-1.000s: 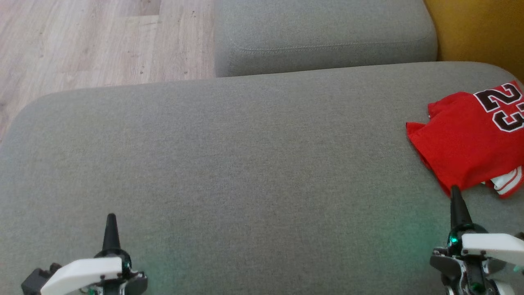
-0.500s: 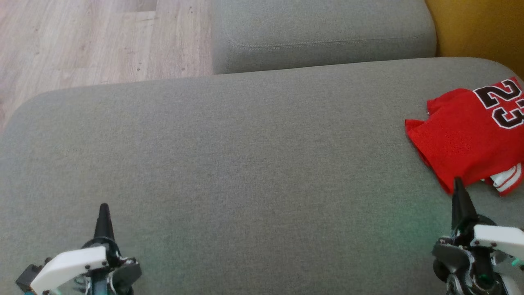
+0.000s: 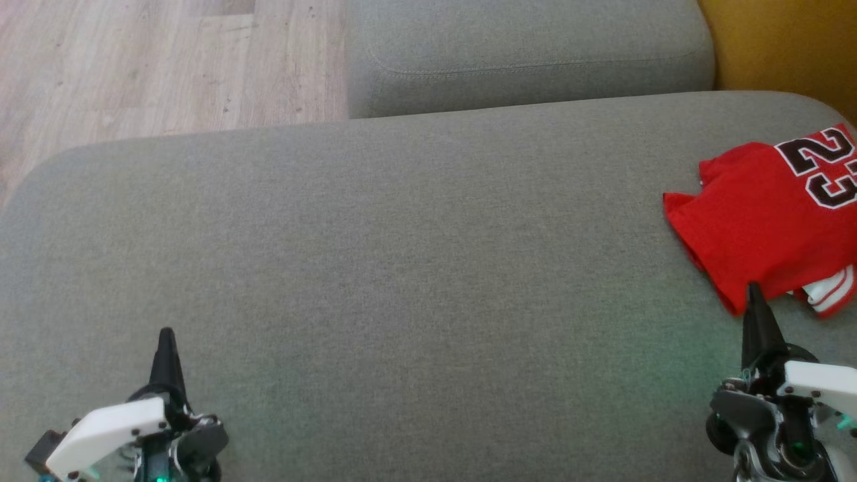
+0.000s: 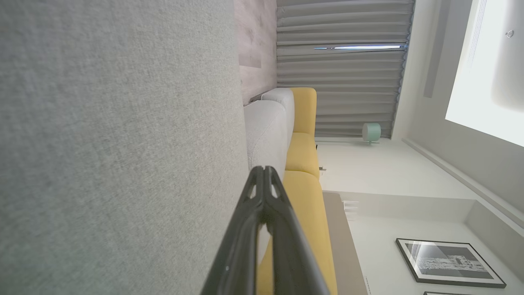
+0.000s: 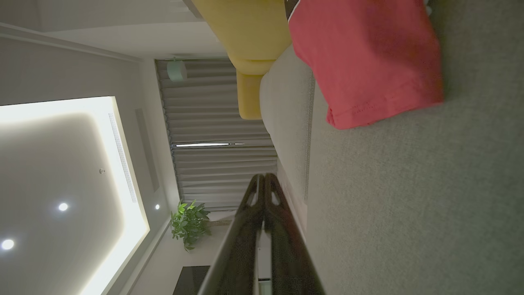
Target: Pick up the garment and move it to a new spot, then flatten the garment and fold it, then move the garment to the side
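Though clenched and empty, right gripper point(image 3: 755, 294) near jersey point(image 3: 763, 221) hem, apparently not touching; left gripper point(image 3: 165, 338) likewise clenched, well apart. Jersey folded, far right on cushion point(image 3: 402, 254). Probably last step, moving aside, about done. Next, if shifting further: unclench right, pinch hem.

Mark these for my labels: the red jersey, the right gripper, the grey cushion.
red jersey point(image 3: 756, 227), head view, plain cloth near its middle.
right gripper point(image 3: 755, 294), head view, tip of its shut fingers.
grey cushion point(image 3: 402, 254), head view, bare middle of its top.
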{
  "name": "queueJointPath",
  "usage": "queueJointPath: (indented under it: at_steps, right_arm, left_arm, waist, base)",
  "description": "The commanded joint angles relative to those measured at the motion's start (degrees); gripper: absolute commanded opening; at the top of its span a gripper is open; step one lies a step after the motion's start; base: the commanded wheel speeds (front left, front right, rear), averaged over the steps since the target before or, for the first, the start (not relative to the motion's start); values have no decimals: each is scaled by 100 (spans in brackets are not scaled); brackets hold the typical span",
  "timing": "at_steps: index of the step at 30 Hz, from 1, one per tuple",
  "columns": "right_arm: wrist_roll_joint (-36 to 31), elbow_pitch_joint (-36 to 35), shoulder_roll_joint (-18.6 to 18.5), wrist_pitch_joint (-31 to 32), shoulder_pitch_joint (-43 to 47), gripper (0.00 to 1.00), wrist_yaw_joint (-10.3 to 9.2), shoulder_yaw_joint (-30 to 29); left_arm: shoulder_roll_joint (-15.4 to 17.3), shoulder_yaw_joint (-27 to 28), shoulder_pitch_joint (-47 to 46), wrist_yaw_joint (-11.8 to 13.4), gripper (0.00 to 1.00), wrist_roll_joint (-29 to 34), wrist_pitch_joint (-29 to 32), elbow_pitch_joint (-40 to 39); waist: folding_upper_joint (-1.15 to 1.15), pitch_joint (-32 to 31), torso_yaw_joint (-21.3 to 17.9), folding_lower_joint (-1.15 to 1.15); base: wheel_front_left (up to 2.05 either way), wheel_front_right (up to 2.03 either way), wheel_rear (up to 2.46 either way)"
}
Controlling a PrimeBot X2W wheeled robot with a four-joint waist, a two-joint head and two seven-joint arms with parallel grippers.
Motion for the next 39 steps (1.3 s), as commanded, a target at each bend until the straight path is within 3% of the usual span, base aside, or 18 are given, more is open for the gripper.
queueJointPath:
  at_steps: [1, 39]
  right_arm:
    - [26, -173, -94, 42, -298, 0, -4, 105]
    - [-31, -169, -46, 97, -304, 0, -4, 36]
  left_arm:
    - [50, 237, -301, -38, 0, -2, 34, -168]
    - [-5, 314, -307, -38, 0, 63, 96, -164]
  waist:
    - [0, -1, 0, 0]
    - [0, -1, 0, 0]
  base:
    - [0, 0, 0]
    - [0, 0, 0]
